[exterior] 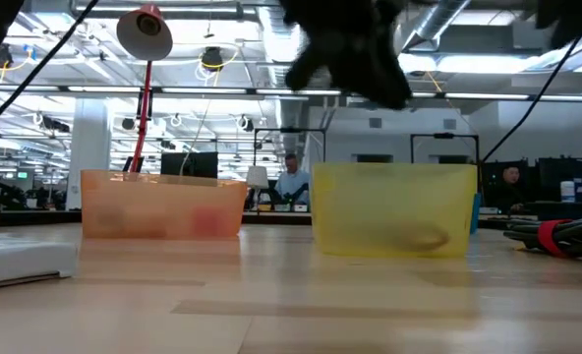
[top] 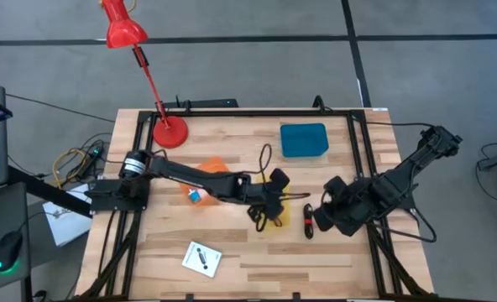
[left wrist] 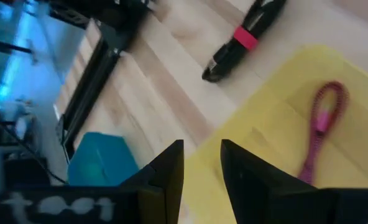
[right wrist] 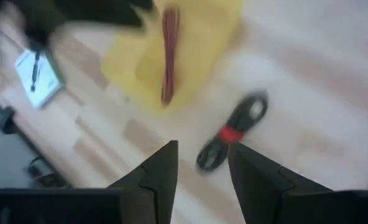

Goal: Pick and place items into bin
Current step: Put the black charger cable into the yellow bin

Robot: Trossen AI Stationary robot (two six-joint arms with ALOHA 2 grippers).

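My left gripper (top: 269, 200) hangs open and empty over the yellow bin (left wrist: 277, 106), where the maroon cord (left wrist: 322, 127) lies on the bin's floor. My right gripper (top: 317, 216) hovers open above the black cable bundle with a red tie, which lies flat on the table just right of the yellow bin (right wrist: 171, 43); the fingers stand apart from it. The blue-and-white cube (top: 195, 195) rests in the orange bin (top: 216, 166). The white card with black mark (top: 201, 258) lies flat near the near edge. No pink cube or pale pink block shows.
A blue bin (top: 304, 140) sits at the far right of the table. A red desk lamp stands on its base (top: 170, 132) at the far left. The left arm's links (top: 190, 174) stretch across the orange bin. Bare wood lies along the near edge right of the card.
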